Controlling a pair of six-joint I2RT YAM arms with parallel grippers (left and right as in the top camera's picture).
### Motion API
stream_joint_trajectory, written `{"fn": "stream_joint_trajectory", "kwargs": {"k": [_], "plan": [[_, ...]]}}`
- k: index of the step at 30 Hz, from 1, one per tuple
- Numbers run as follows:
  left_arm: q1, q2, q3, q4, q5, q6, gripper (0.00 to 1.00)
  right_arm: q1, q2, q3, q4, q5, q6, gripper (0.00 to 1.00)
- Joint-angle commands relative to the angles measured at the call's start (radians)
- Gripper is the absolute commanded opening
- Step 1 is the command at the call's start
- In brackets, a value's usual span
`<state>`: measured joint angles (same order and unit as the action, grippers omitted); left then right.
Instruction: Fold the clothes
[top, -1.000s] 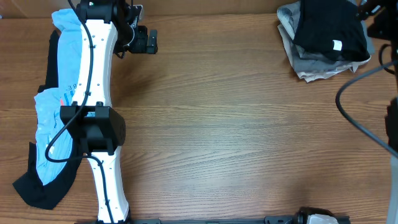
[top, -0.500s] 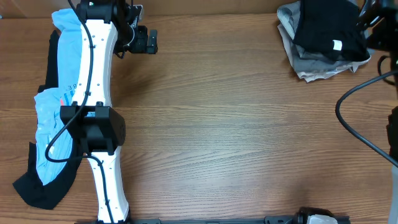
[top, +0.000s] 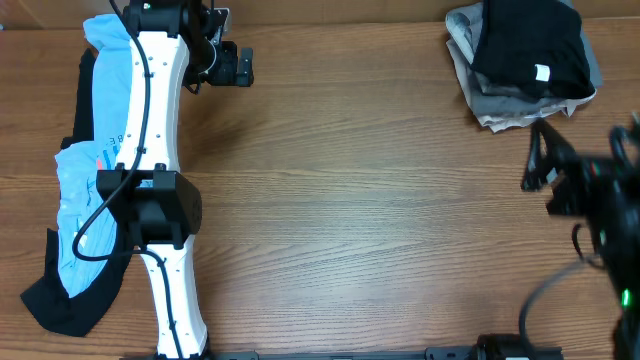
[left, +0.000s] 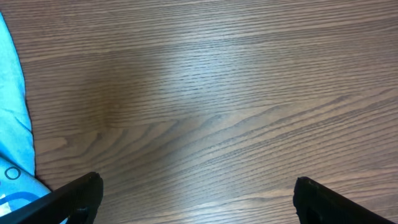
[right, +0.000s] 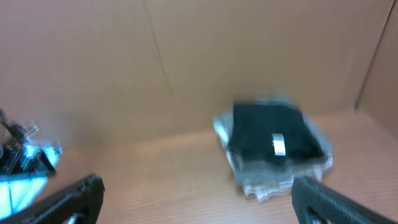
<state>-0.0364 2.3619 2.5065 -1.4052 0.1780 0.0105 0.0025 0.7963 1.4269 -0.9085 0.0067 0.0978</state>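
Now, your shirt (top: 70, 195) lies along the desk's (top: 350, 200) left edge, long axis front to back, just left of the left claw (left: 199, 202), the nearer one; it and the right claw (right: 199, 202), over near the stack (top: 525, 60), gape apart, empty

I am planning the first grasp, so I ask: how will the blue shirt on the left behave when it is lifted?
Probably floppy: the blue shirt lies wrinkled, draped over a black garment. Lifted at one point, it would likely sag and hang. It may drag the black garment along, since they overlap.
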Motion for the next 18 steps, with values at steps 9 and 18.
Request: {"fn": "stream_joint_trajectory", "kwargs": {"k": [9, 18], "plan": [[0.010, 0.001, -0.010, 0.000, -0.006, 0.009, 1.00, 0.002, -0.435, -0.744, 0.537, -0.042, 0.007, 1.00], [0.010, 0.001, -0.010, 0.000, -0.006, 0.009, 1.00, 0.002, -0.668, -1.138, 0.822, -0.061, 0.011, 1.00]]}}
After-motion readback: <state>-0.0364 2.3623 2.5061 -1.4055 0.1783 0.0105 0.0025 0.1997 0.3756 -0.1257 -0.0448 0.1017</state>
